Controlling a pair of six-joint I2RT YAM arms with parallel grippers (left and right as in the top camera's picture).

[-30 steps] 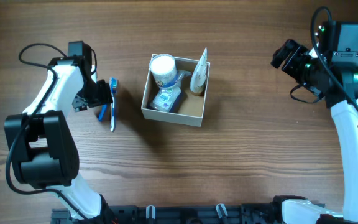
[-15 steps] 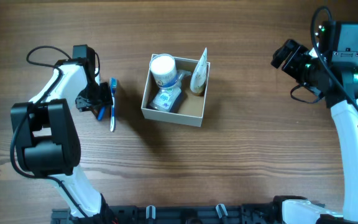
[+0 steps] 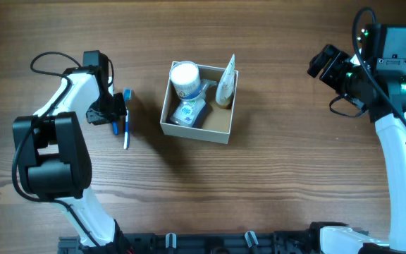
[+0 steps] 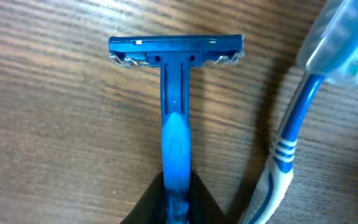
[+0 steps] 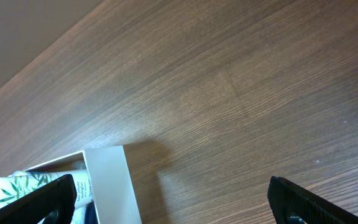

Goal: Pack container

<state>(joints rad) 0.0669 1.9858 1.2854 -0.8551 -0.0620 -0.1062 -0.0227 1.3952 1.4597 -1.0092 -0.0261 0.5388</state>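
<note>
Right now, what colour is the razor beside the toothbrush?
The razor is solid blue, head and handle alike; the left wrist view shows it best.

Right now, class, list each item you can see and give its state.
container: open-topped, partly filled
razor: handle gripped by left claw, outside the container
toothbrush: lying loose on the table beside the razor
left claw: shut on razor
right claw: open, empty
</note>
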